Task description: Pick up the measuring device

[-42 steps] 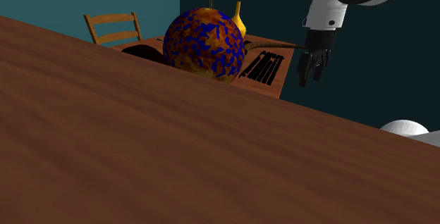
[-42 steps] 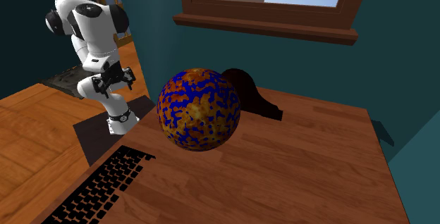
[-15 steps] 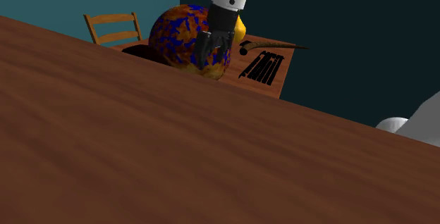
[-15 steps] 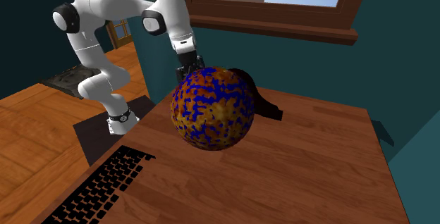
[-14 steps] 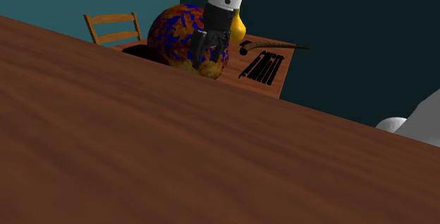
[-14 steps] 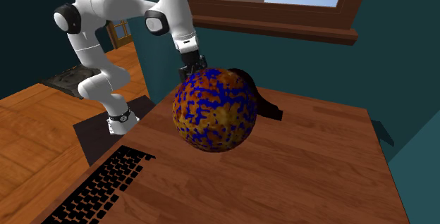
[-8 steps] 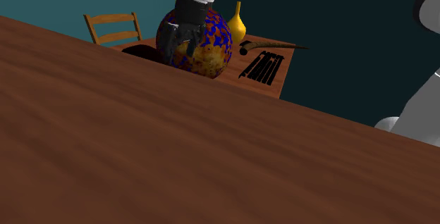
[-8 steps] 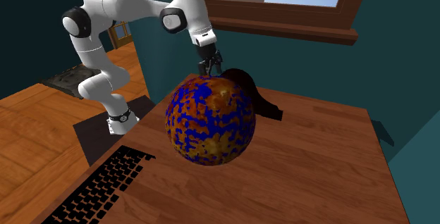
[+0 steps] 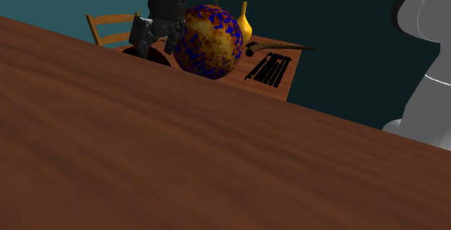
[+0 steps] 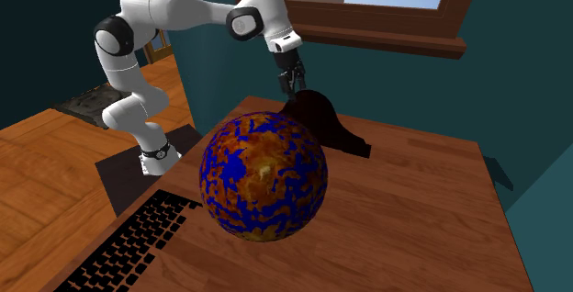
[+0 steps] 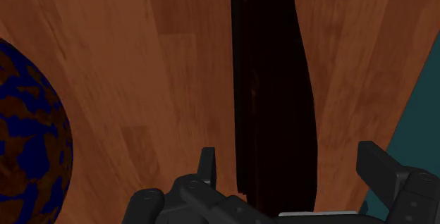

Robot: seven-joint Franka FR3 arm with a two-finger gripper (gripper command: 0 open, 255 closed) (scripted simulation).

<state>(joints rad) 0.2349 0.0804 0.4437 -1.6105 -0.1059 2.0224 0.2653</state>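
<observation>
The measuring device is a dark, almost black curved clock-like body (image 10: 323,125) standing on the wooden desk (image 10: 413,207) near the teal wall. My gripper (image 10: 294,81) hangs just above its top, open. In the wrist view the dark body (image 11: 271,82) runs lengthwise between my spread fingers, which do not touch it; the gripper (image 11: 291,166) straddles it. In the shoulder view the gripper (image 9: 157,46) hovers over the dark body (image 9: 154,57), which the foreground board partly hides.
A large blue-and-orange mottled globe (image 10: 264,175) sits close beside the dark body, also in the wrist view (image 11: 28,138). A black keyboard (image 10: 138,240) lies near the desk's front corner. A yellow vase (image 9: 245,22) and a chair (image 9: 116,27) stand behind.
My arm swung past the globe and stopped over the dark body. The globe rolled away from the gripper, toward the keyboard. The fingers have stayed open.
</observation>
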